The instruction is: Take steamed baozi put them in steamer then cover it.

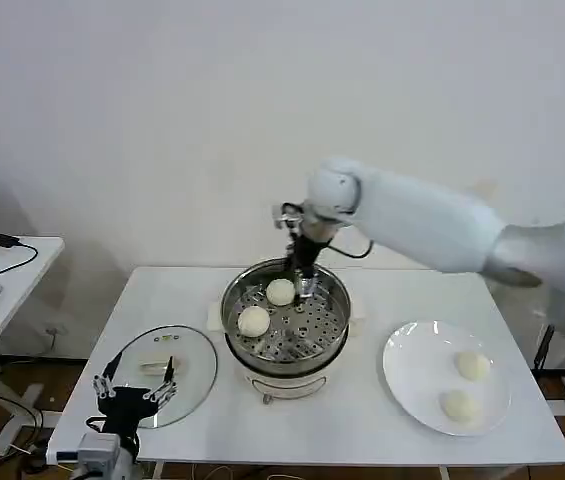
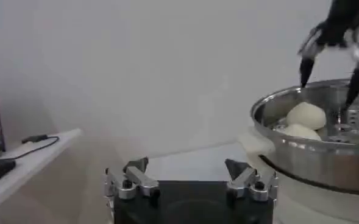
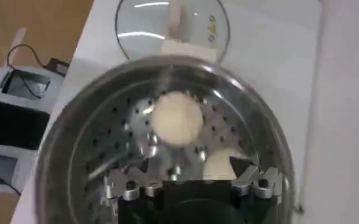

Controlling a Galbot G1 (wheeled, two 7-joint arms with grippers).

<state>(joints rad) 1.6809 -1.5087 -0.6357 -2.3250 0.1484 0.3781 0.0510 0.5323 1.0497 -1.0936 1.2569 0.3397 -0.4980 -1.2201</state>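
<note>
The steamer [image 1: 287, 362] stands mid-table with two steamed baozi [image 1: 280, 292] [image 1: 254, 320] on its perforated tray. My right gripper [image 1: 302, 280] hangs open just over the tray's far side, beside the farther bun and holding nothing. In the right wrist view one bun [image 3: 175, 119] lies ahead of the open gripper [image 3: 188, 178] and another [image 3: 219, 164] sits just below, near one finger. Two more baozi [image 1: 471, 365] [image 1: 459, 405] rest on the white plate [image 1: 412, 375] to the right. My left gripper [image 1: 137, 392] is parked open at the front left, by the glass lid [image 1: 162, 350].
The lid lies flat on the table left of the steamer, also seen as lid [image 3: 142, 24]. A low side table [image 1: 2, 270] with a mouse and cable stands further left. From the left wrist, the steamer wall [image 2: 313, 161] and right gripper [image 2: 331, 61] show.
</note>
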